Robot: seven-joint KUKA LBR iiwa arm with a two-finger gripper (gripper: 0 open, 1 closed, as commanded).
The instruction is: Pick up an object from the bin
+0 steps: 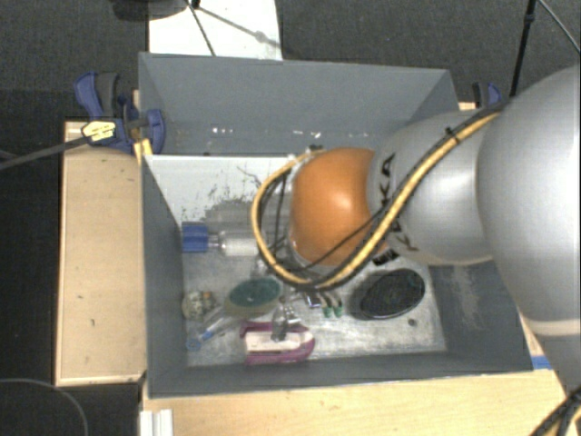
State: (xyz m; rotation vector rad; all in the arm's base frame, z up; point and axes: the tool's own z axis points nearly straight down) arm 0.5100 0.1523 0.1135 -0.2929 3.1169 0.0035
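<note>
The arm (508, 189) comes in from the right of the frame and bends down over the middle of the bin (163, 271). Its orange cover (331, 203) and a loop of yellow-and-black cable (260, 221) hide part of the bin floor.

Below the cover, the gripper (289, 322) hangs in the lower middle of the bin. It is just over a purple thing (277, 346) with a white top, which lies flat along the near wall at the lower centre of the frame. Whether the gripper touches it or stops just above it cannot be told. Nor can it be told whether the jaws are spread or pressed together, since the tip is small and merges with the clutter round it. Nothing shows between the jaws.

A teal lid (254, 293) lies just to the upper left of the gripper. Farther up and left, a clear bottle (222, 242) with a blue cap lies on its side near the left wall. In the lower left corner sits a small mottled clump (197, 303), with a thin blue stick (205, 333) slanting just below it. To the right of the gripper are a few green bits (331, 310). Beyond them a black disc (390, 294) lies flat, partly under the arm.
</note>
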